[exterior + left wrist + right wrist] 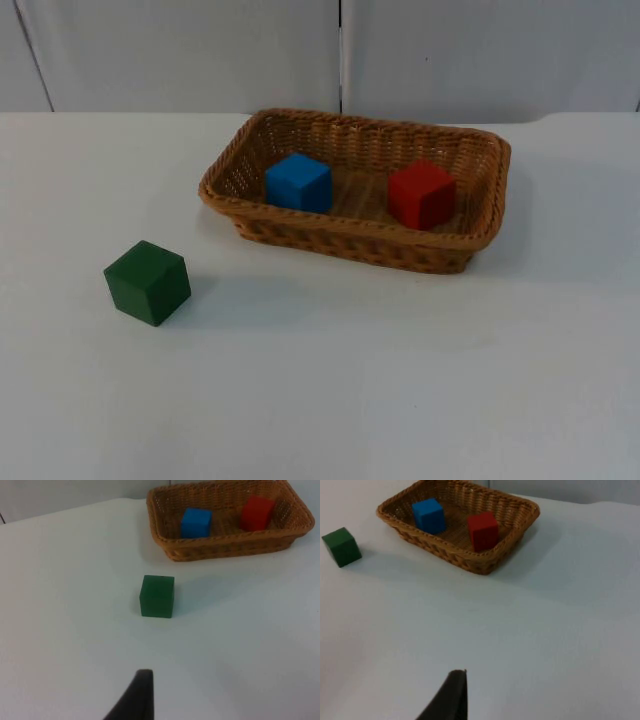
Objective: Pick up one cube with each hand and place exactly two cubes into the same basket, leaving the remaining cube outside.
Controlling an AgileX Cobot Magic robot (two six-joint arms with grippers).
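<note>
White table [400,400], basket [250,222] rim uncut.

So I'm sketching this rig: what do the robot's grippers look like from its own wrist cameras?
Each wrist view shows one slim black fingertip, tapering to a blunt squared end, matte and unmarked: the left gripper and the right gripper look alike.

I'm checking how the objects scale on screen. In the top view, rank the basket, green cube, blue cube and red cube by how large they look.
1. Wicker basket, by far the largest.
2. Green cube, though it is nearer the camera.
3. Red cube and blue cube look alike; no ranking.
</note>
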